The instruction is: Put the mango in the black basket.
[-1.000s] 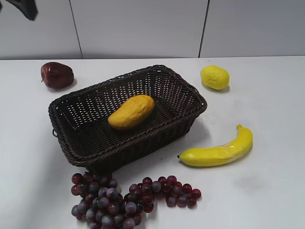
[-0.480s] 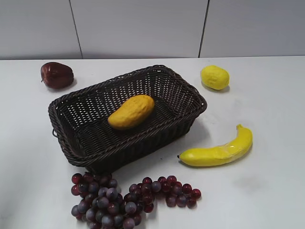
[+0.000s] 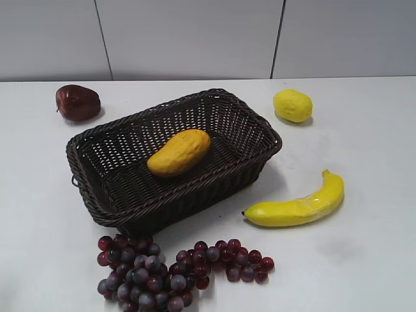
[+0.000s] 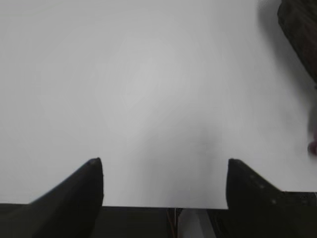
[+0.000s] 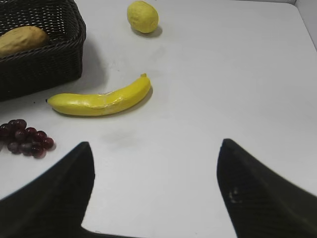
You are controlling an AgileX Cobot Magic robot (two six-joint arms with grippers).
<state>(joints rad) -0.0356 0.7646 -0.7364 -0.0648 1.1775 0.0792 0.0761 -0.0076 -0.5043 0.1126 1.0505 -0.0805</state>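
Left arm gone from 10 o'clock since a second ago; mango [image 3: 179,152] sits inside black basket [image 3: 253,127], left gripper [image 4: 163,171] and right gripper [image 5: 154,153] both spread wide, empty — task looks done.

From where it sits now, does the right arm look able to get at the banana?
Probably yes. The right gripper is open and empty, and the banana lies on bare table ahead of it, apart from the basket and grapes.

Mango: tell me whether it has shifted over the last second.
No. The mango lies in the same spot in the black basket, unmoved.
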